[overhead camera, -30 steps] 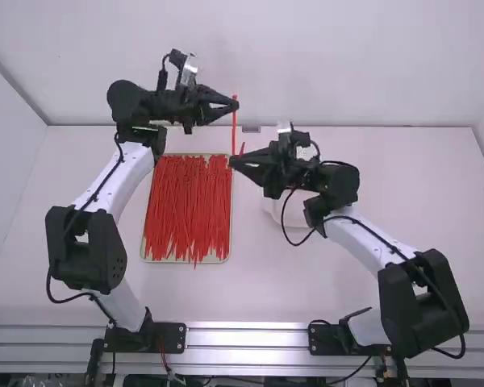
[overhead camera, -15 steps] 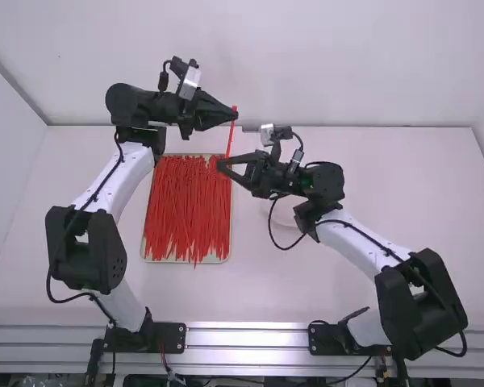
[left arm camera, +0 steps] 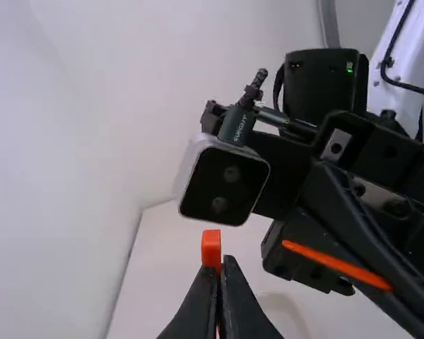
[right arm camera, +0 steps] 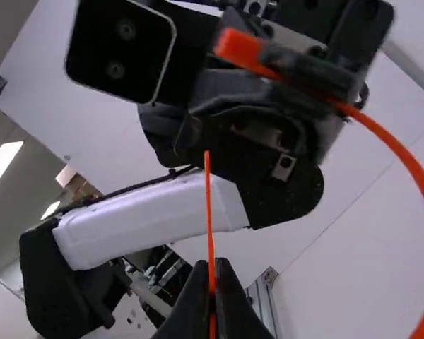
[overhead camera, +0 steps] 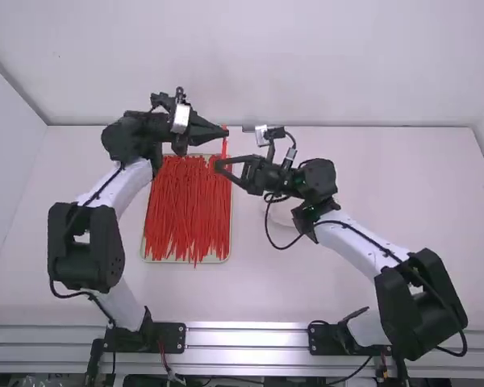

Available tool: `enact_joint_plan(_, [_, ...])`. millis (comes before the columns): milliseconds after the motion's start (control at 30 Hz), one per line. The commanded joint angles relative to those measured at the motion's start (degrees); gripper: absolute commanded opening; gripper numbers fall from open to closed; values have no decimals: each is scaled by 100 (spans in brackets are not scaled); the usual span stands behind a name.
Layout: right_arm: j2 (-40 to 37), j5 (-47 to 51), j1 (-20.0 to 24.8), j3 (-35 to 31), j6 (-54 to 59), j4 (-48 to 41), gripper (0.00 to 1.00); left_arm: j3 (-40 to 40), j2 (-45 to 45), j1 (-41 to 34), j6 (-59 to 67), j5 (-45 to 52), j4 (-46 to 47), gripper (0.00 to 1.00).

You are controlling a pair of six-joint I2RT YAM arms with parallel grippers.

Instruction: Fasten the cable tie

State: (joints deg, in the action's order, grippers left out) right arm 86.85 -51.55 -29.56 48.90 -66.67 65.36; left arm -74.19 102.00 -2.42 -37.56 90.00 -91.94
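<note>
A flat tan tray point(overhead camera: 185, 260) lay on the white counter point(overhead camera: 411, 185), left of the middle, heaped with loose red ties point(overhead camera: 185, 205) running lengthwise and covering nearly all of it.

Above the tray's far right corner, off the counter, both arms met at one red cable tie point(overhead camera: 223, 150). The left gripper point(overhead camera: 223, 131) was pinched narrow on its head end; in the left wrist view the fingers closed just below the square orange head point(left arm camera: 210, 247), which stuck out past the tips point(left arm camera: 217, 267). The right gripper point(overhead camera: 215, 167), just below the left one, was clamped on the thin tail, seen in the right wrist view as a fine red line point(right arm camera: 208, 212) running up from between its closed fingers point(right arm camera: 212, 272).

From the head the strap curved out in a wide arc and was cut off at the right wrist view's edge. A low white shape point(overhead camera: 277, 218) sat on the counter under the right arm, mostly hidden by it — what it was could not be told.
</note>
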Motion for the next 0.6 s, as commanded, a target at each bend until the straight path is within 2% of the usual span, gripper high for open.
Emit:
enact_joint_plan(0, [7,177,-15,140,94,17,0,59,11,2,-140,-24,-2,1])
enact_joint_plan(567, [7,389,-7,140,109,-297,0,221,11,-24,140,-24,-76,1])
